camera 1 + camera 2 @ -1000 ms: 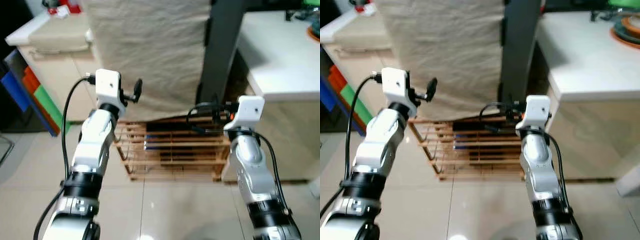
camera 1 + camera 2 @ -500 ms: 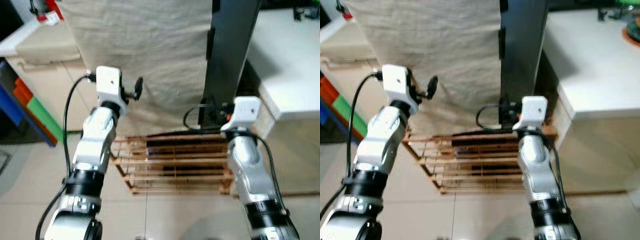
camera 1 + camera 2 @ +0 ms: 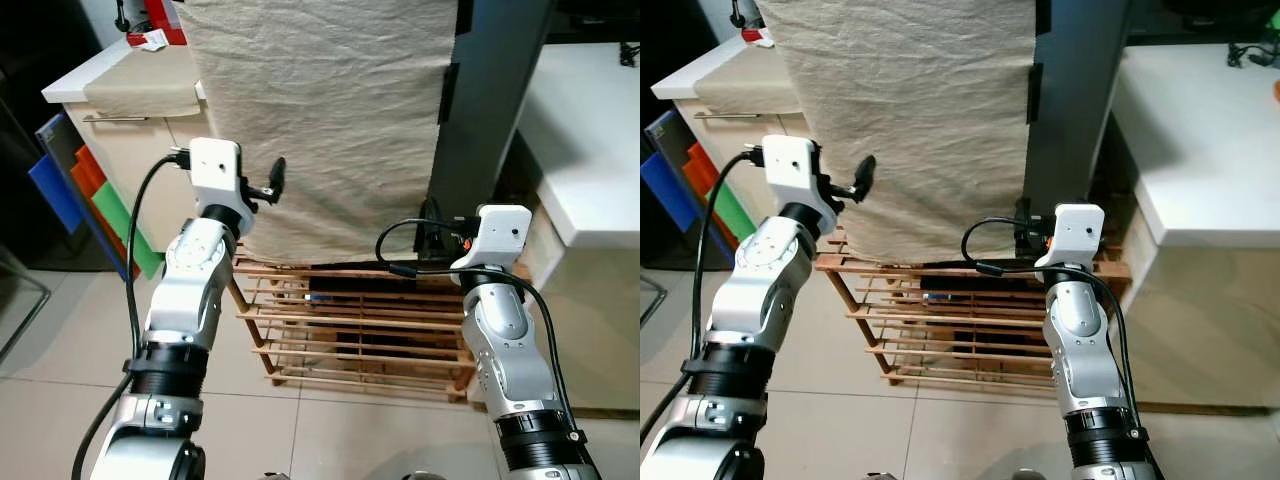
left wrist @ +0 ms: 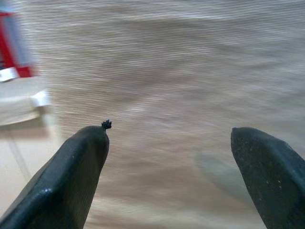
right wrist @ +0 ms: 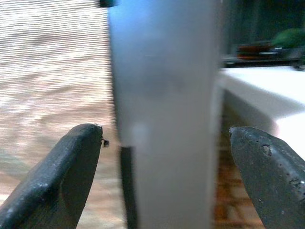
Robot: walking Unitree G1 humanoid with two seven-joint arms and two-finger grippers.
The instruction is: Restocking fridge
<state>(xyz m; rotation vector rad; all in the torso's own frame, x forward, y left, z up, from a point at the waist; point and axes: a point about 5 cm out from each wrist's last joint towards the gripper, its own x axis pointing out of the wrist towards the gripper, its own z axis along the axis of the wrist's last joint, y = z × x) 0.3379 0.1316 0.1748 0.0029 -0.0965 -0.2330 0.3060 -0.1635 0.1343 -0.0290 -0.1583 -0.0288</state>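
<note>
A: Where is the fridge seen, and which way does it run?

B: A tall dark grey panel [image 3: 487, 110], probably the fridge's side or door edge though that cannot be confirmed, is seen at about 1 o'clock in the head views. Its long axis is vertical, and it leans slightly in the picture. It is smooth and flat, and in the right wrist view it is blurred.

A: What is noted beside it?

B: A coarse, wrinkled beige cloth [image 3: 320, 110] is hung just to its left, towards 12 o'clock. Under both, a slatted wooden rack [image 3: 355, 325] of thin horizontal bars is set on glossy pale floor tiles [image 3: 60, 390]. A white counter [image 3: 590, 130] is seen at 2 o'clock, and a cream cabinet [image 3: 130, 150] with coloured flat boards [image 3: 90, 195] leaning by it at 10 o'clock.

A: How are the grippers held?

B: The left gripper [image 4: 169, 157] is raised before the cloth with its two blunt black fingers [image 4: 71, 176] spread wide, nothing between them. The right gripper [image 5: 167, 162] is pointed at the grey panel, likewise parted and holding nothing; the panel is framed between its fingers [image 5: 62, 176] but is not touched.
</note>
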